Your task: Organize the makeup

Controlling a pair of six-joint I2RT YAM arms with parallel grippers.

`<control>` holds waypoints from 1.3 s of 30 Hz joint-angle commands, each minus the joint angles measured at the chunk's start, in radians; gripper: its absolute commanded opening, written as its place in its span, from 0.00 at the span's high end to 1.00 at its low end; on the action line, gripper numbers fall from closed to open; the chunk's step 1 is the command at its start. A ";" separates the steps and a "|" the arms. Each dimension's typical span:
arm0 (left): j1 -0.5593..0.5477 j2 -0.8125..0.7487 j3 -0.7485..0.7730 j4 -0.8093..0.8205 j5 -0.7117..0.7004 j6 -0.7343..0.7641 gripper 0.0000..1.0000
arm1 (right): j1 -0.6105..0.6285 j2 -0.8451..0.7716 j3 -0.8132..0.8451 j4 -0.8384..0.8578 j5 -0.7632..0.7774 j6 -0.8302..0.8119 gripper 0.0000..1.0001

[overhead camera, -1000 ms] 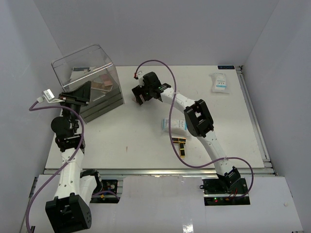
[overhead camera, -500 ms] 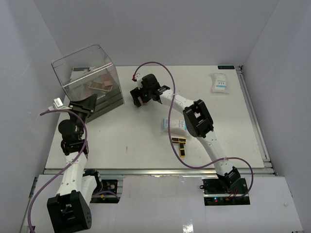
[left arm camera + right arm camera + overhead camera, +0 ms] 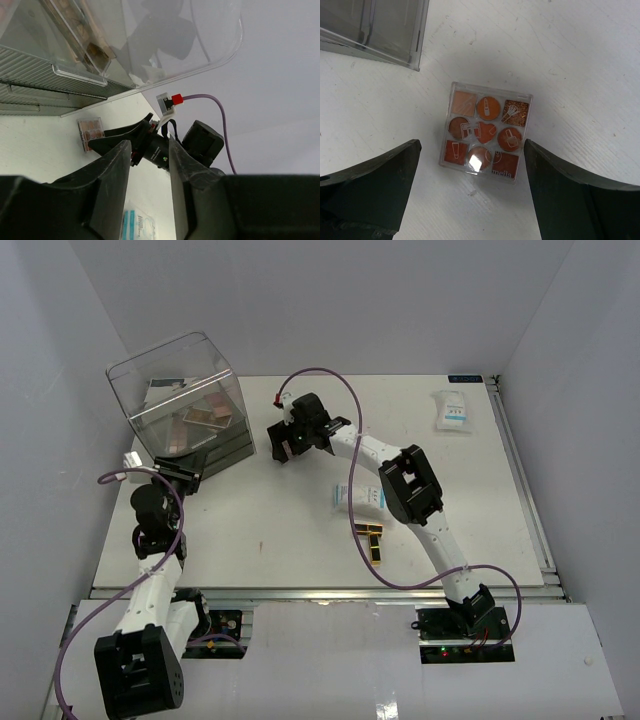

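Note:
A square pink-brown eyeshadow palette (image 3: 486,131) lies flat on the white table, just off the corner of the clear box. My right gripper (image 3: 475,185) hovers over it, open and empty, one finger on each side; in the top view the right gripper (image 3: 282,447) hides most of it. The palette also shows in the left wrist view (image 3: 90,133). My left gripper (image 3: 190,480) is open and empty by the box's near corner. More palettes (image 3: 207,416) lie inside the box. One sachet (image 3: 358,498) lies under the right arm, another (image 3: 452,410) at the far right. Lipstick tubes (image 3: 372,540) lie mid-table.
The big clear plastic box (image 3: 180,390) stands at the far left on dark ribbed trays (image 3: 225,455); its corner shows in the right wrist view (image 3: 375,25). The right arm's purple cable (image 3: 330,375) arcs above the table. White walls close in three sides.
My left arm has come down by the box's near corner. My right gripper has shifted slightly left over the square palette.

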State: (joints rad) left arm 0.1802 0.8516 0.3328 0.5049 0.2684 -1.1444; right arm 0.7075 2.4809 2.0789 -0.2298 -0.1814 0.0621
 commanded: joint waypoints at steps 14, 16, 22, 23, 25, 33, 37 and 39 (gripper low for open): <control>-0.004 -0.063 -0.039 -0.026 -0.041 -0.022 0.44 | 0.097 0.019 0.035 -0.017 0.328 -0.108 0.08; -0.004 -0.061 -0.049 -0.022 -0.040 -0.035 0.44 | 0.100 0.021 0.025 -0.017 0.339 -0.101 0.06; -0.024 -0.042 -0.072 -0.012 -0.051 -0.075 0.44 | 0.099 0.030 0.011 -0.018 0.341 -0.083 0.20; -0.031 -0.036 -0.072 -0.013 -0.058 -0.080 0.44 | 0.098 0.031 0.011 -0.018 0.339 -0.081 0.28; -0.053 -0.027 -0.071 -0.015 -0.082 -0.086 0.44 | 0.098 0.030 0.011 -0.017 0.341 -0.080 0.40; -0.187 -0.002 -0.086 -0.028 -0.248 -0.144 0.46 | 0.063 -0.087 -0.126 0.050 0.266 -0.081 0.82; -0.268 0.054 -0.126 0.012 -0.407 -0.281 0.52 | 0.025 -0.292 -0.315 0.130 0.114 -0.091 0.92; -0.282 0.102 -0.132 0.042 -0.472 -0.323 0.57 | 0.007 -0.374 -0.399 0.176 0.061 -0.105 0.92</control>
State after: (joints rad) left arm -0.0698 0.8846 0.2260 0.5018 -0.0103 -1.3359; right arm 0.7617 2.3197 1.8029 -0.1588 0.0169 -0.0225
